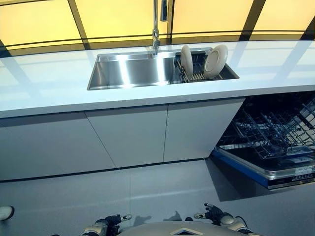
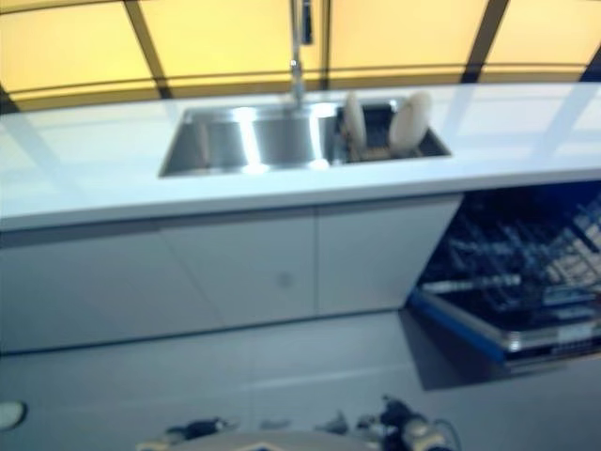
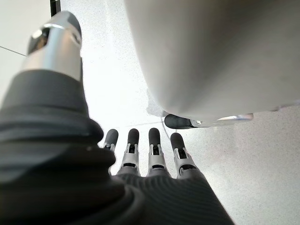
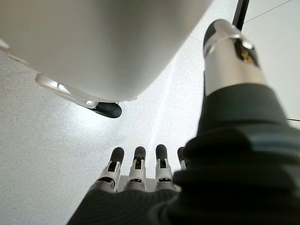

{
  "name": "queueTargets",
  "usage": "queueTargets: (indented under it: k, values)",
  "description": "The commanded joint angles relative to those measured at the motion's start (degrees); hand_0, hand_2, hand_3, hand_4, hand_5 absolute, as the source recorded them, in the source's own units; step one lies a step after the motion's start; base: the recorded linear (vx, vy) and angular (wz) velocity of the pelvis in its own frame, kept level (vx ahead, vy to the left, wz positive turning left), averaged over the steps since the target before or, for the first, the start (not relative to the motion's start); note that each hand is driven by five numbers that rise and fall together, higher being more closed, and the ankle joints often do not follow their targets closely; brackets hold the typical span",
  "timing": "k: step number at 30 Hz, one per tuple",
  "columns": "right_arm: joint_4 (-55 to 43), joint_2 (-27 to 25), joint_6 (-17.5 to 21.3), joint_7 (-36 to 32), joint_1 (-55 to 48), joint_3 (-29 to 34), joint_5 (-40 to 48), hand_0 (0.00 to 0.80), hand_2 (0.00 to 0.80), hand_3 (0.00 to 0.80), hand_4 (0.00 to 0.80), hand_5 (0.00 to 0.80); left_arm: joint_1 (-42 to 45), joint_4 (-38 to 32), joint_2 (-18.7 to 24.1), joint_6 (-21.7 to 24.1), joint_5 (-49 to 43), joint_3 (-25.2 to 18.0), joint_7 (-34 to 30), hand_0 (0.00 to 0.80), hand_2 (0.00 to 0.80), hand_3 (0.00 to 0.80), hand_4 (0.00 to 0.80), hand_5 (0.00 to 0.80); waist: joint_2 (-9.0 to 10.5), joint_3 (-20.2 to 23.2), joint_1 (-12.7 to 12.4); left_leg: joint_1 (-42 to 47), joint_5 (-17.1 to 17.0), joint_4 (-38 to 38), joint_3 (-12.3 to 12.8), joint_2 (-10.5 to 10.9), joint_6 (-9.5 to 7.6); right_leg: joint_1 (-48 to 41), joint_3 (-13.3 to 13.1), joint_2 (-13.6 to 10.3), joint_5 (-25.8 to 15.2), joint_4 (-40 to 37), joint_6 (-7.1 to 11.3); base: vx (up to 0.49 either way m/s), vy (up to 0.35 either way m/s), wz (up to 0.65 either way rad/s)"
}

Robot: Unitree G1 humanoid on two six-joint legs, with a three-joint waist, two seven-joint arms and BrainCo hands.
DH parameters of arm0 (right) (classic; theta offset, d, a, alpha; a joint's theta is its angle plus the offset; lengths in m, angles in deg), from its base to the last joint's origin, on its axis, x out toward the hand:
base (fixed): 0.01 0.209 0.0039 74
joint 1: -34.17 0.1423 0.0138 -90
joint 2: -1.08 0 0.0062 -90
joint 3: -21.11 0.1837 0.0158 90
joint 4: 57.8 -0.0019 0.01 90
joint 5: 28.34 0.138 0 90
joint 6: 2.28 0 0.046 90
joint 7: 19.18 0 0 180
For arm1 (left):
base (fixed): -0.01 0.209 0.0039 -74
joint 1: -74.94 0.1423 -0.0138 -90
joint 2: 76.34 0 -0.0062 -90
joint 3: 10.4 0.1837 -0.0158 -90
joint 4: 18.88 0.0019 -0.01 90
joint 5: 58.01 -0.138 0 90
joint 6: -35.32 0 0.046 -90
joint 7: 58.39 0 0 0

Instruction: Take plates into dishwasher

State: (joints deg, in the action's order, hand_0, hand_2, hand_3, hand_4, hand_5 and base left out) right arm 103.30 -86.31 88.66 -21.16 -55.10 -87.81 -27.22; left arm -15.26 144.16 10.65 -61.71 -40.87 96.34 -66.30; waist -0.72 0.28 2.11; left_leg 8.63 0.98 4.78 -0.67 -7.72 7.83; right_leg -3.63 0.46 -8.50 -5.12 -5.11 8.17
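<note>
Plates (image 1: 215,61) stand on edge in the sink's rack (image 1: 197,73), well beyond both hands. Left hand (image 3: 140,154) and right hand (image 4: 136,171) hang low, fingers straight and empty. Dishwasher (image 1: 275,142) lies open beyond the right hand.

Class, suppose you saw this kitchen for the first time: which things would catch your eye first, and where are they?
Probably the two pale plates standing on edge in a rack at the right end of the steel sink. Next, the open dishwasher under the counter at the right, its wire basket pulled out. Both robot hands hang low, empty.
</note>
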Motion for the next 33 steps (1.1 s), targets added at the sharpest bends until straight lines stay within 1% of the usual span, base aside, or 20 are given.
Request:
queueTargets:
  k: [1, 6, 33]
  values:
    - [1.1, 0.0, 0.6, 0.3, 3.5, -1.4, 0.1, 0.000, 0.000, 0.000, 0.000, 0.000, -4.0, 2.0, -2.0, -0.1, 1.9, -0.8, -0.4, 0.000, 0.000, 0.000, 0.000, 0.000, 1.94, -2.9, -0.2, -1.2, -0.5, -0.3, 1.8, 9.4, -9.27, -2.1, 2.4, 6.4, 2.6, 1.8, -4.61, 0.000, 0.000, 0.00]
    - [1.1, -0.5, 0.6, -0.3, 3.6, -1.3, 0.0, 0.000, 0.000, 0.000, 0.000, 0.000, -4.0, 1.6, -1.7, -0.1, 2.5, -0.9, -1.9, 0.000, 0.000, 0.000, 0.000, 0.000, 1.76, -2.9, -0.2, -1.2, -0.5, -0.3, 1.8, 9.3, -9.19, -2.1, 2.5, 6.5, 2.7, 1.8, -4.62, 0.000, 0.000, 0.00]
    - [1.4, -0.3, 0.5, -0.8, 3.3, -1.5, -0.4, 0.000, 0.000, 0.000, 0.000, 0.000, -2.9, 2.1, -2.1, 0.1, 3.0, -0.7, -0.8, 0.000, 0.000, 0.000, 0.000, 0.000, 1.83, -3.2, -0.5, -1.3, -0.6, 0.0, 1.9, 9.3, -9.16, -2.2, 3.3, 6.5, 3.1, 1.9, -4.76, 0.002, -0.005, 0.00]
